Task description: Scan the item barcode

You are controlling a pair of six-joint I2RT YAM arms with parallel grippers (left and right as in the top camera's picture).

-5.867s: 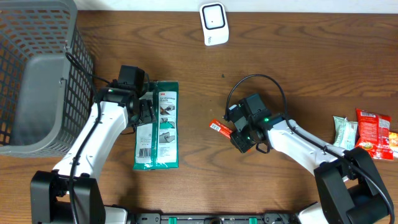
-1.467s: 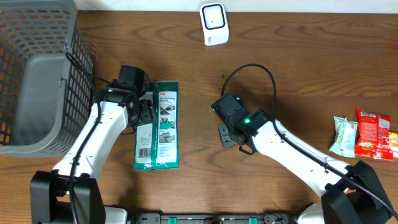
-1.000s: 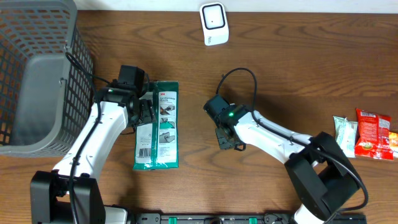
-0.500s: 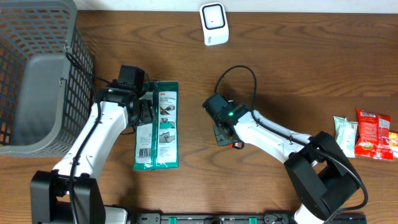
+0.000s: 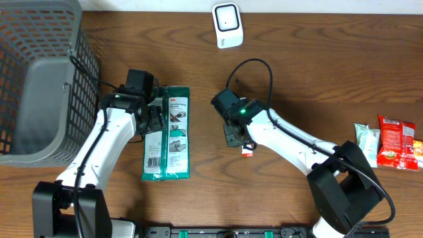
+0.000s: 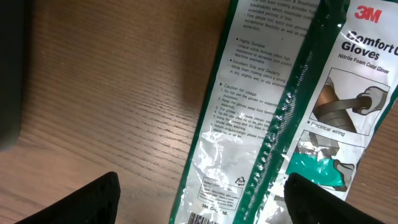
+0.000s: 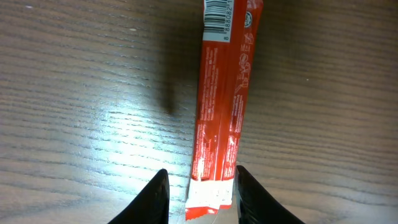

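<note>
Red snack packet (image 7: 221,118) under part-open right claw (image 7: 200,198), arm stretched leftward; left claw (image 6: 202,200) splayed above gloves pack (image 6: 292,106)

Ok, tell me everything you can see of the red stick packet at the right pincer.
The red stick packet is a long, narrow, glossy plastic sachet with fine white print along it. A white barcode panel sits at its far end, facing the wrist camera; the near end is a white sealed strip. The right pincer is part open over that near end. The wooden table lies beneath; contact unclear.
</note>
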